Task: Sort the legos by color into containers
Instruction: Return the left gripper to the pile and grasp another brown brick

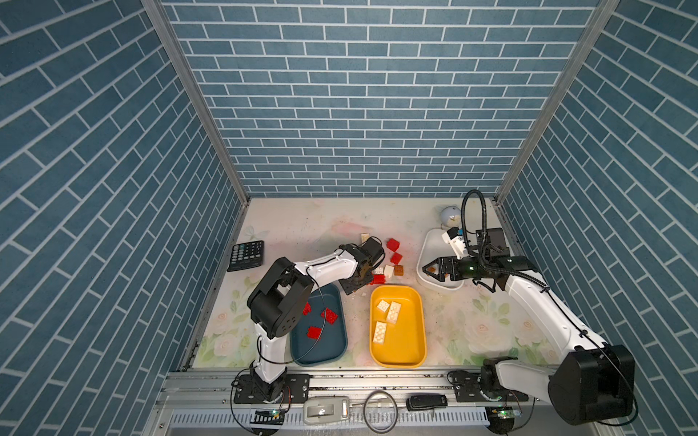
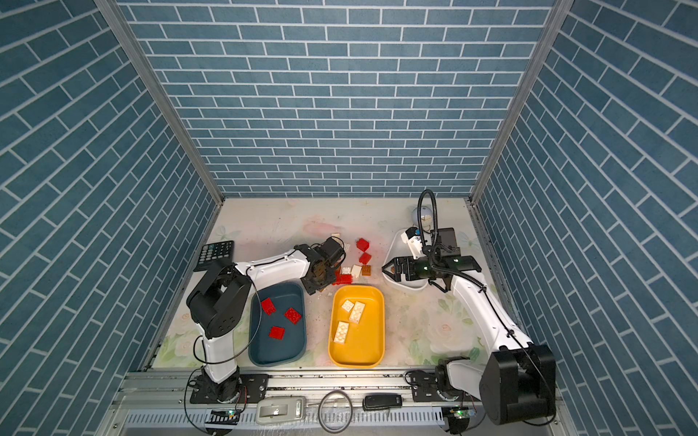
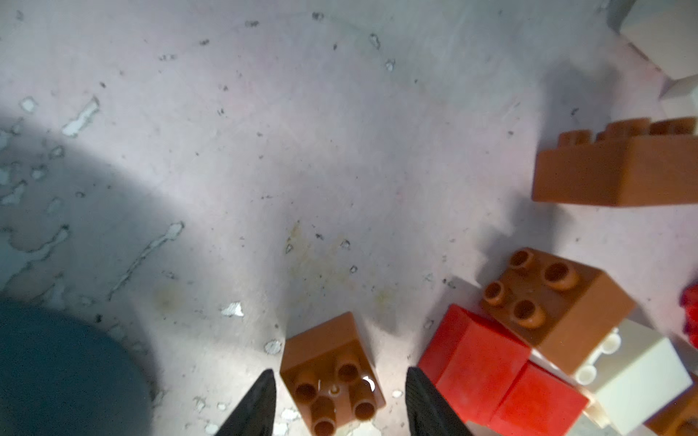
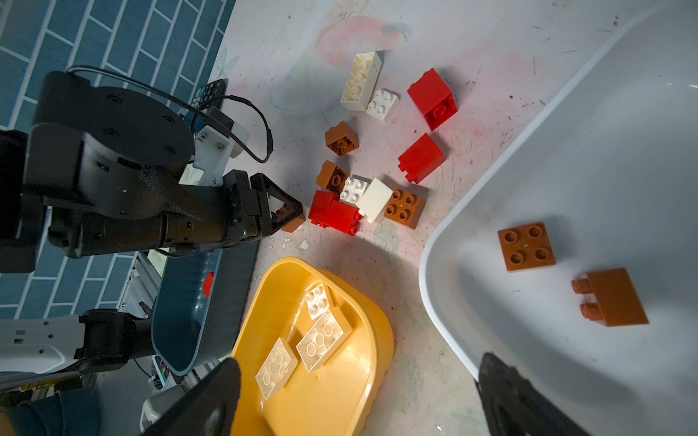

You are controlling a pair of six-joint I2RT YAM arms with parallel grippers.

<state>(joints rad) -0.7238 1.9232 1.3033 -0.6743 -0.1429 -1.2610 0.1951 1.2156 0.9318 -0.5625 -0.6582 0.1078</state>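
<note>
Brown brick (image 3: 330, 362): a small four-stud square on the table (image 3: 340, 151), at the edge of the loose pile (image 4: 362, 200), between the teal tray (image 1: 330, 349) and the yellow tray (image 1: 422, 324).
Destination, judged: the white tray (image 4: 445, 241), which already holds two brown pieces (image 4: 526, 246).
Handling: probably light, rigid and smooth-walled. It should not crush, but it may twist or slip because it sits skewed to the jaws.
Grip site: two opposite flat side walls, low down, clear of the studs.
Left gripper (image 3: 340, 372): the fingers straddle the brick with a thin gap on each side and have not clamped it. The red bricks (image 3: 487, 362) lie just beside one finger.
Right gripper (image 4: 360, 358): spread wide and empty, at the white tray's edge.
Hidden: the wrist frame cuts off the brick's near edge, and the gripper covers the brick in both top views. The left arm masks part of the teal tray.
</note>
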